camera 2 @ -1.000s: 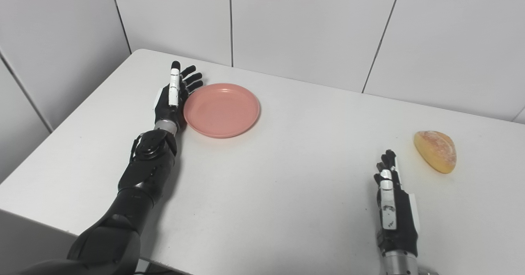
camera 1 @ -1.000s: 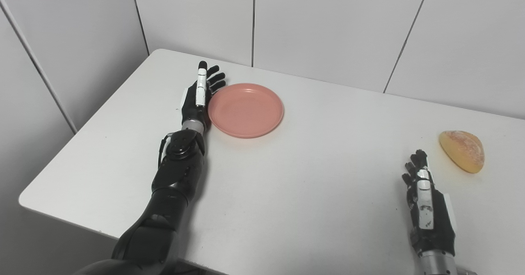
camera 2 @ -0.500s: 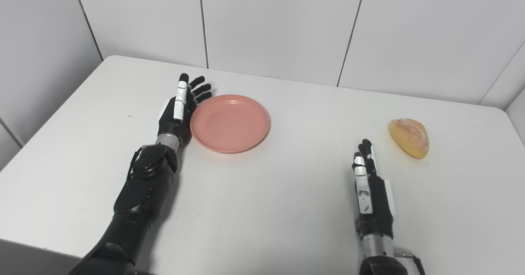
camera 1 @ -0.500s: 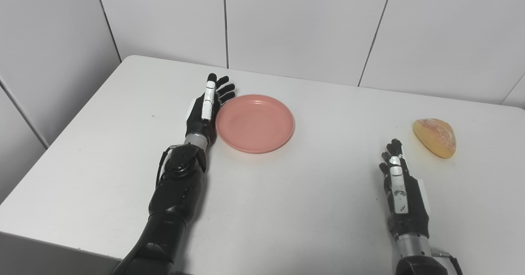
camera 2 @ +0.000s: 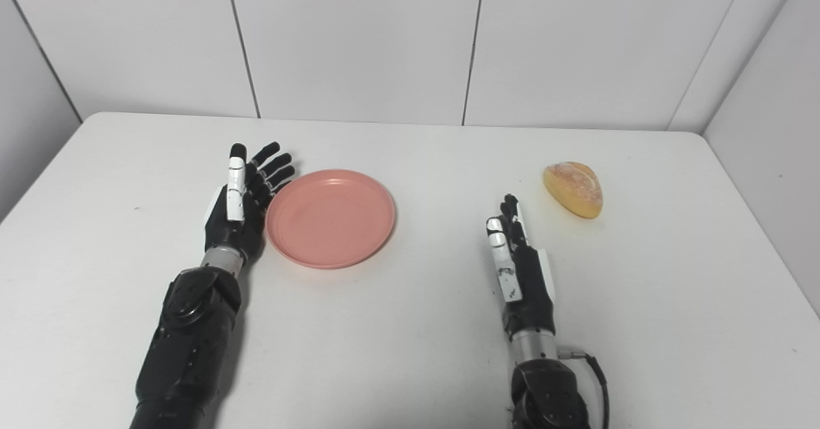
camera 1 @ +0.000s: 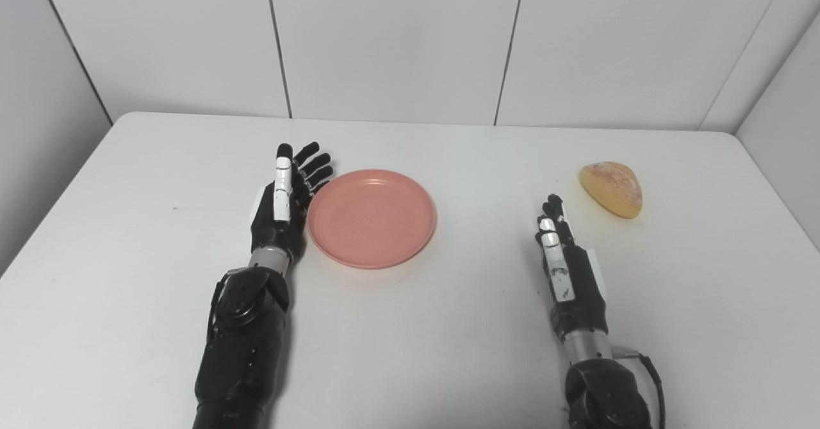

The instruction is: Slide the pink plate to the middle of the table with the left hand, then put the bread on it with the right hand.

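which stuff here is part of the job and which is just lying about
Part of the job: plate, bread, left hand open beside the plate, right hand open near the bread.
Just lying about: nothing; only the table under it all.

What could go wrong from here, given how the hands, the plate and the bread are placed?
1. The left hand is open with its edge against the left rim of the pink plate, not gripping it; a sideways push may make the plate spin or slip off the fingers.
2. The bread is rounded and lies beyond the open right hand; a loose grasp could nudge it toward the table's right edge.
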Motion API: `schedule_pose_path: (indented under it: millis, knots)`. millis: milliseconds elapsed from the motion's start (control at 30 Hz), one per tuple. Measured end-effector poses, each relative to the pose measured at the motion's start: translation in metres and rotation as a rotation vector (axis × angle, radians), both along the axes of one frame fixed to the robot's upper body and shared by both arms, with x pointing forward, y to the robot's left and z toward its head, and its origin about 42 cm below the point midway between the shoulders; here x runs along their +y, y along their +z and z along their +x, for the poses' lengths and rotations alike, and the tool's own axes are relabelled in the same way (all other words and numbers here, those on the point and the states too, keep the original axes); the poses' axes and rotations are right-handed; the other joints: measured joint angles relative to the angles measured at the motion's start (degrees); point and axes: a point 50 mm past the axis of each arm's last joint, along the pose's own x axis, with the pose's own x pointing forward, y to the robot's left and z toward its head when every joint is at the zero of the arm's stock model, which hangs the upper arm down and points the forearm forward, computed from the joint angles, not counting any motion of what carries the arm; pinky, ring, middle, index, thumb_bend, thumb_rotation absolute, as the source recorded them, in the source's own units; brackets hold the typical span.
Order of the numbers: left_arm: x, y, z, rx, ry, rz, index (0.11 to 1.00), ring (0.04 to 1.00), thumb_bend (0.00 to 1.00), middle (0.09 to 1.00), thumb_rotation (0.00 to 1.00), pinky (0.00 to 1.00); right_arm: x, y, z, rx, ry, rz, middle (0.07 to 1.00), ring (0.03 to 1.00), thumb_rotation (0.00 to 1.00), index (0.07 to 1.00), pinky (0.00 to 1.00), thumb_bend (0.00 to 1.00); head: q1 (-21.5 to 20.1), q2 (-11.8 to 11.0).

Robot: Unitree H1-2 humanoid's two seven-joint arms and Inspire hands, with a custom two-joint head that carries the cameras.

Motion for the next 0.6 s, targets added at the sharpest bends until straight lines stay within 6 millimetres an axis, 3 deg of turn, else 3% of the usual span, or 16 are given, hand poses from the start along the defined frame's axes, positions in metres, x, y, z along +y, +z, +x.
schedule_pose_path:
  millis: [267, 600]
  knots:
    - [-0.01, -0.003, -0.01, -0.011, -0.032, -0.004, 0.807, 0.835, 0.67, 0.823, 1.0, 0.83, 0.005, 0.0, 0.0, 0.0, 0.001, 0.003, 1.0, 1.0, 0.93, 1.0, 1.0, 0.74, -2.9, -0.3]
    - [-0.031, -0.008, -0.033, -0.039, -0.122, -0.006, 0.858, 0.886, 0.7, 0.868, 1.0, 0.89, 0.005, 0.0, 0.002, -0.003, 0.001, -0.002, 1.0, 1.0, 0.93, 1.0, 1.0, 0.74, -2.5, -0.4]
